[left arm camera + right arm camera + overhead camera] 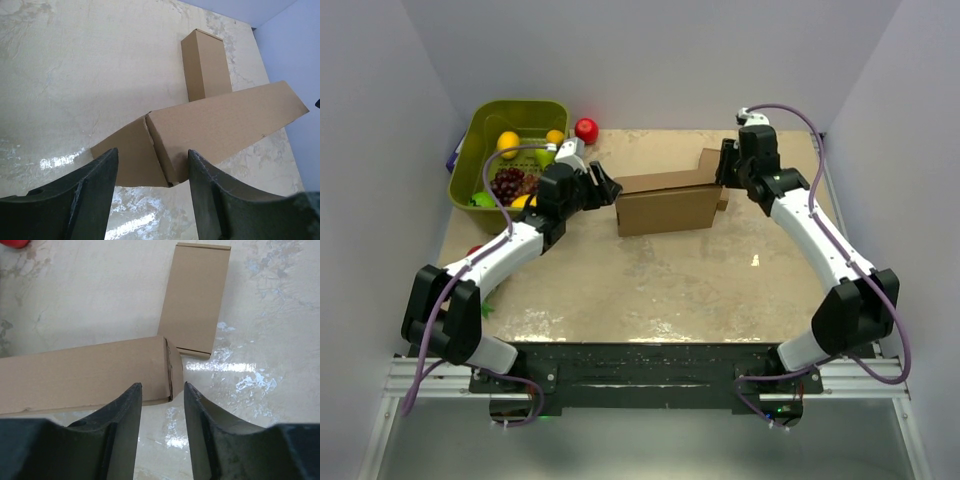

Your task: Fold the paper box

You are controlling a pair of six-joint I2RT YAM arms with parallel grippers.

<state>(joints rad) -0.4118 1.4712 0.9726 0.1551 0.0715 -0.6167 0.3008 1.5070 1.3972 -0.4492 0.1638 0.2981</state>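
The paper box (pixel 668 208) is a long brown cardboard piece standing on the table's far middle, with a separate small box lying behind its right end. My left gripper (pixel 606 187) is open at the box's left end. In the left wrist view the box (pixel 220 125) and its end flap (pixel 127 157) lie just beyond the open left gripper (pixel 152 152), not gripped. My right gripper (pixel 725 165) is open at the right end by the small box. In the right wrist view the box's end (pixel 85 372) sits just past the open right gripper (pixel 161 385), with the small box (pixel 197 300) beyond.
A green basket (pixel 520 104) with grapes (pixel 507 183) and other fruit stands at the back left, close behind the left arm. A red apple (pixel 586 129) lies beside it. Grey walls close in on the left, the right and the back.
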